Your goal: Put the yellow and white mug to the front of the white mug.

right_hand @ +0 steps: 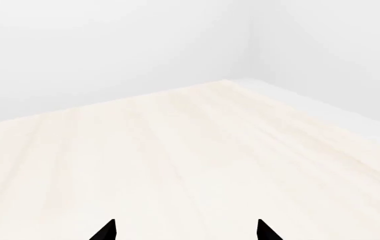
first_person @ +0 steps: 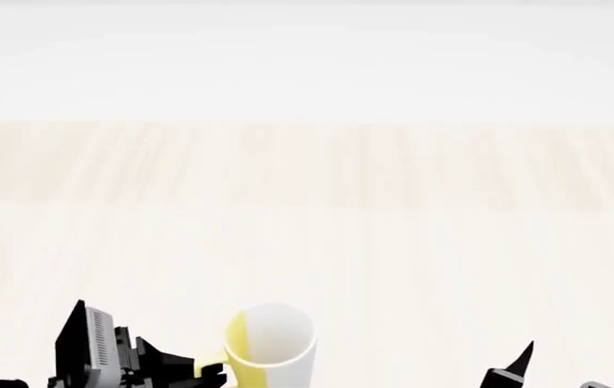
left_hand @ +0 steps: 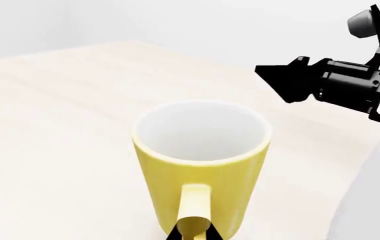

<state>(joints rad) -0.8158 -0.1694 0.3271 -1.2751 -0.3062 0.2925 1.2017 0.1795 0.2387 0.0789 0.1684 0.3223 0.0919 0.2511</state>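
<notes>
Yellow and white mug upright, handle apparently clenched in left tool.

The yellow mug stands upright on the desk. It is white inside, and its yellow handle points toward the camera. The left gripper is closed on the handle, with its black fingertips on both sides of it. Just beside the yellow mug is part of the white mug. Behind them the right gripper hangs over the desk, black and pointed.
</notes>
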